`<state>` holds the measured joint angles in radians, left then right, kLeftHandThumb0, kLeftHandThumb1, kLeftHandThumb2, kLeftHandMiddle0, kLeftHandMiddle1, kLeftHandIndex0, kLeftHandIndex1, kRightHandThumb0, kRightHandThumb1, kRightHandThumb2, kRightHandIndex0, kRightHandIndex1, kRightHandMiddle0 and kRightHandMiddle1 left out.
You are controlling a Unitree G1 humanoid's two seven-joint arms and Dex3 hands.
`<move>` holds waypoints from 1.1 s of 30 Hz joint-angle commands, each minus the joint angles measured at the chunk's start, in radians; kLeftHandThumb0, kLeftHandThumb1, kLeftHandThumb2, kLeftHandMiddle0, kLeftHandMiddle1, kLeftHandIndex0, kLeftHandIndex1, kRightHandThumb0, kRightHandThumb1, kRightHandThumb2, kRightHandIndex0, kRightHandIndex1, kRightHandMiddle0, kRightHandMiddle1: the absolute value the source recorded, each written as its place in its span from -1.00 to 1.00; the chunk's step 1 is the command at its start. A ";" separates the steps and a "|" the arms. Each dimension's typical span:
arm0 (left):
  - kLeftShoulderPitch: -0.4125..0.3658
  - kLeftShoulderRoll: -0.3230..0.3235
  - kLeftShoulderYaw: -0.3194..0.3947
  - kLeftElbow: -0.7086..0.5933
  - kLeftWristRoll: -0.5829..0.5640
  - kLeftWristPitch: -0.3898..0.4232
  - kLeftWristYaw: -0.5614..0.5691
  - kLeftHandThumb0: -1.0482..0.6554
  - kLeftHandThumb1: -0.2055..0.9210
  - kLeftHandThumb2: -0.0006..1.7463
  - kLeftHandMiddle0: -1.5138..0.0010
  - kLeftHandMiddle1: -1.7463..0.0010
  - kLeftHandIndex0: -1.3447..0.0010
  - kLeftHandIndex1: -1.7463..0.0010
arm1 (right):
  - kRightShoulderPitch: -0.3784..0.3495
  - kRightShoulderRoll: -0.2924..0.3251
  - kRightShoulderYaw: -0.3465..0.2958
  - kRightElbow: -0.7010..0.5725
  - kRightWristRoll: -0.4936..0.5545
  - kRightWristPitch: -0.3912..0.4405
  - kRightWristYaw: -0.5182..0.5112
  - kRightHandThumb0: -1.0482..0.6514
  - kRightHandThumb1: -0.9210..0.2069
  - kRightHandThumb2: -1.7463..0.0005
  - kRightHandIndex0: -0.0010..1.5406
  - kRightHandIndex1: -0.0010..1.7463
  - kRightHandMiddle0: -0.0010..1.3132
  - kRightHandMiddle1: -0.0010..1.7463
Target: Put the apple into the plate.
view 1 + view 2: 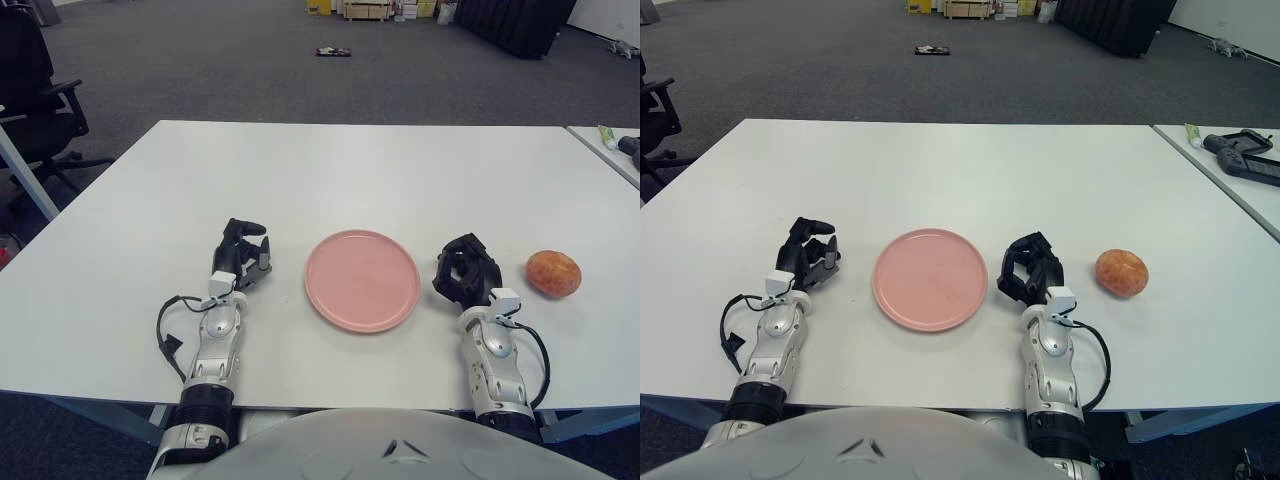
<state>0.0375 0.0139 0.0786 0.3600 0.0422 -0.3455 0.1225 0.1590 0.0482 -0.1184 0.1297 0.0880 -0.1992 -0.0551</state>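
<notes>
Nearest the camera, left hand (243, 258) shows left of the round pink plate (362, 279), fingers loosely curled, holding nothing. Right of the plate, right hand (466, 272) has its fingers curled together, likewise holding nothing. Reddish-orange round apple (554, 273) sits on the white table (350, 170) just beside it; transfer not yet begun.

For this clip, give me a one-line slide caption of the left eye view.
Empty pink plate between both hands; apple right of the right hand.
</notes>
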 commanded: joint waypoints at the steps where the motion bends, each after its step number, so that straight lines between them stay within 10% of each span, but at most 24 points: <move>1: 0.012 -0.003 0.002 0.013 -0.011 0.004 -0.012 -0.22 0.56 0.00 0.15 -1.00 0.49 -1.00 | 0.003 0.002 0.001 -0.008 -0.004 -0.002 -0.002 -0.28 -0.19 -0.30 0.46 1.00 -0.25 1.00; 24: 0.025 0.000 -0.006 0.007 0.005 -0.004 -0.006 -0.22 0.56 0.00 0.12 -1.00 0.48 -1.00 | 0.013 -0.002 0.005 -0.026 0.001 -0.040 0.022 -0.29 -0.14 -0.34 0.44 1.00 -0.21 1.00; 33: 0.024 -0.006 -0.008 0.013 0.003 -0.004 -0.006 -0.22 0.56 0.00 0.12 -1.00 0.48 -1.00 | 0.001 -0.001 0.000 -0.135 -0.196 -0.090 -0.143 -0.29 -0.10 -0.38 0.49 1.00 -0.18 1.00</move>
<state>0.0485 0.0120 0.0741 0.3573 0.0465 -0.3635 0.1206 0.1791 0.0468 -0.1164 0.0866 -0.0142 -0.2670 -0.1216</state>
